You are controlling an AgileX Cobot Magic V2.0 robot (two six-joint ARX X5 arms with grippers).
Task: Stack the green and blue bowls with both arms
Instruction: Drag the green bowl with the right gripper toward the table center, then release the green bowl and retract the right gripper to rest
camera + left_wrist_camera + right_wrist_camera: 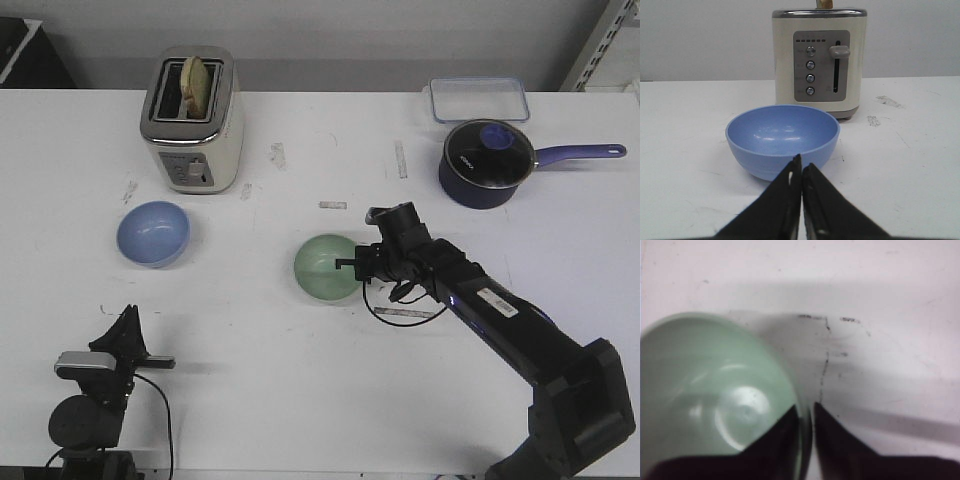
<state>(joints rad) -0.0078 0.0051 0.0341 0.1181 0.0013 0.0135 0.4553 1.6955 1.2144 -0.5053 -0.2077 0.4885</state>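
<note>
The pale green bowl point(326, 267) sits mid-table. My right gripper point(358, 265) is slightly open at its right rim, one finger inside and one outside, as the right wrist view shows the green bowl point(715, 400) with the gripper point(806, 410) straddling its wall. The light blue bowl point(153, 233) sits at the left in front of the toaster. My left gripper point(128, 318) is shut and empty near the front left edge, pointing at the blue bowl point(782, 137) from a short way off; its closed tips point(802, 167) are apart from the bowl.
A cream toaster point(194, 120) with bread stands at the back left. A dark blue lidded saucepan point(488, 163) with a long handle is at the back right, behind it a clear container point(479, 98). A black cable loop point(400, 312) lies under the right arm.
</note>
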